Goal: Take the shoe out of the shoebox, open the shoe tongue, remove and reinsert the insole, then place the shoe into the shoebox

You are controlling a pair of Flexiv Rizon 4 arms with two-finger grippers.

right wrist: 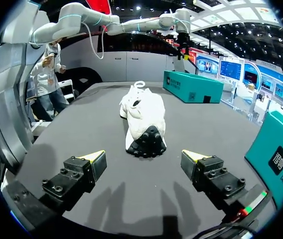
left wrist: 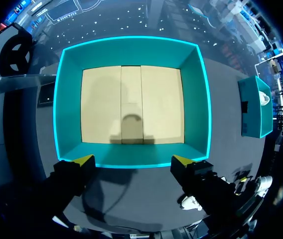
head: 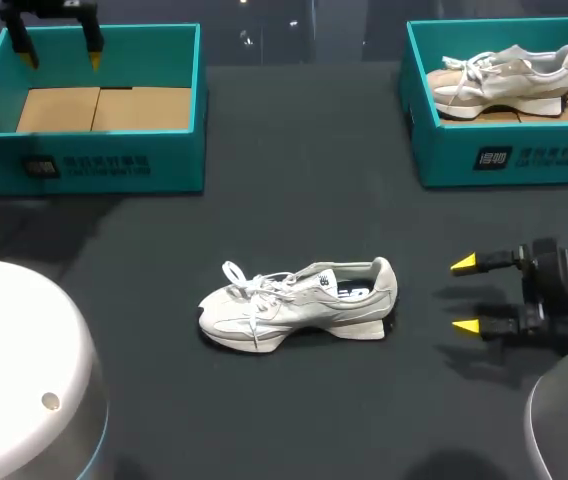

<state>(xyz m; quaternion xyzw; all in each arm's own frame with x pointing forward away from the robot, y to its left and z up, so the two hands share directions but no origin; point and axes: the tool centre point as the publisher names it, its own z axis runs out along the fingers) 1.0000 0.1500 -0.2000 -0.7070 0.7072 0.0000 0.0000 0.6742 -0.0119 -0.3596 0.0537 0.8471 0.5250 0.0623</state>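
A pale grey laced shoe lies on its sole at the middle of the dark table, toe to the left. In the right wrist view the shoe lies ahead of my right gripper, heel toward the open fingers, with a gap between. My right gripper sits low to the shoe's right. My left gripper hangs open above the empty teal shoebox at the back left. In the left wrist view that empty shoebox shows its cardboard floor beneath my left gripper.
A second teal shoebox at the back right holds another pale shoe. In the right wrist view this box's side stands close beside the right finger. The left arm's white base fills the near left corner.
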